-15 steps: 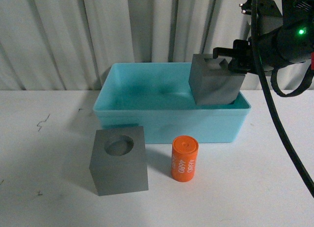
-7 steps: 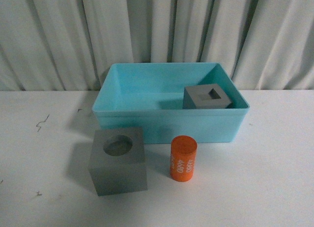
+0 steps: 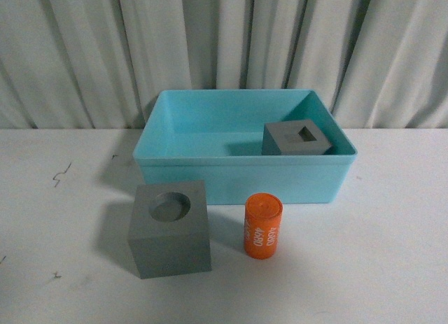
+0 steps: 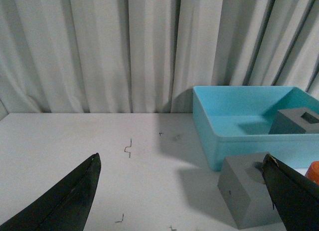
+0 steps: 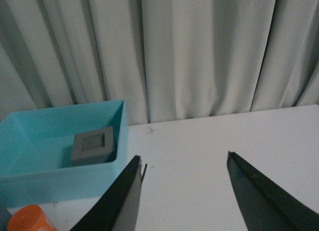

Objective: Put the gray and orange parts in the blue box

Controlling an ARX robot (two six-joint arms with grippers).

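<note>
Plainly, left claw, right claw gape empty — square-recess cube near blue box rim.

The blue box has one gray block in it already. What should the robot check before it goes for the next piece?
1. The gray cube with rectangular recess lies inside the blue box: ok.
2. The gray cube with round recess sits on the table in front of the box, uncovered: ok.
3. The orange cylinder stands upright beside that cube, not touching it: ok.
4. The left gripper is open and empty: ok.
5. The right gripper is open and empty: ok.
6. Room in the box for both remaining pieces: ok, most of its floor is bare.
</note>
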